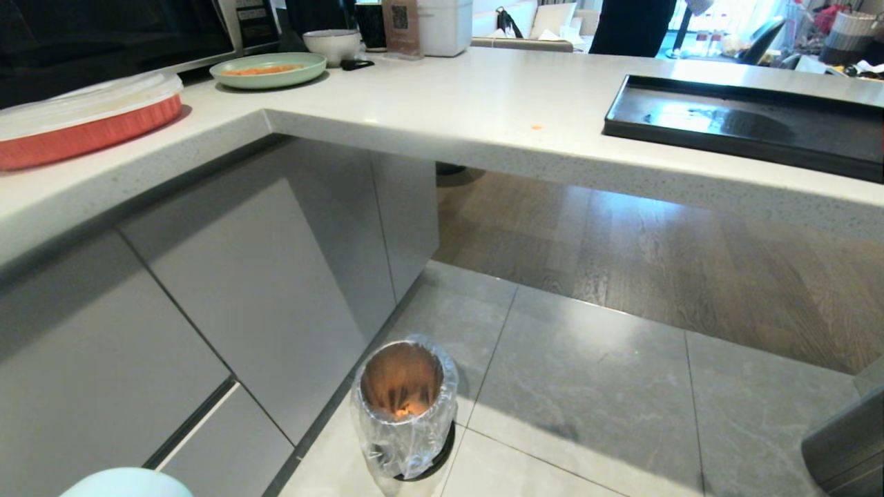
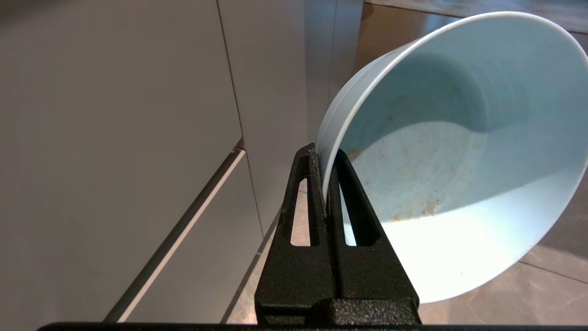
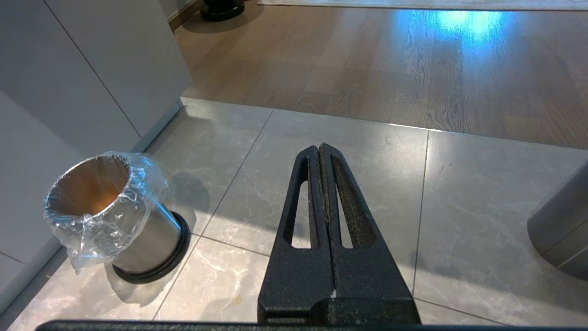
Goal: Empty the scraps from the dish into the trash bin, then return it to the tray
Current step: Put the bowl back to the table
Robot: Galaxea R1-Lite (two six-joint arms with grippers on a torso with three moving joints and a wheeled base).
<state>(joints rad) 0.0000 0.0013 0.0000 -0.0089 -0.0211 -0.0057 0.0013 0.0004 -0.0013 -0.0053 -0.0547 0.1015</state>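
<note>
The pale light-blue dish [image 2: 459,151] is tipped on its side, with my left gripper [image 2: 325,154] shut on its rim. Inside it I see only faint orange smears. In the head view only its edge [image 1: 128,483] shows, at the bottom left, beside the cabinet fronts. The trash bin [image 1: 404,407], lined with a crinkled clear bag, stands on the floor tiles; orange scraps [image 1: 409,410] lie at its bottom. The black tray [image 1: 753,117] sits bare on the counter at the right. My right gripper [image 3: 319,148] hangs shut and holding nothing above the tiles, to the right of the trash bin [image 3: 110,216].
On the counter at the back left are a pale-green plate [image 1: 268,69] with orange bits, a greyish-white bowl [image 1: 333,43] and a lidded red pan [image 1: 83,117]. A steel bin [image 1: 846,442] stands at the floor's right edge. A person [image 1: 632,24] stands behind the counter.
</note>
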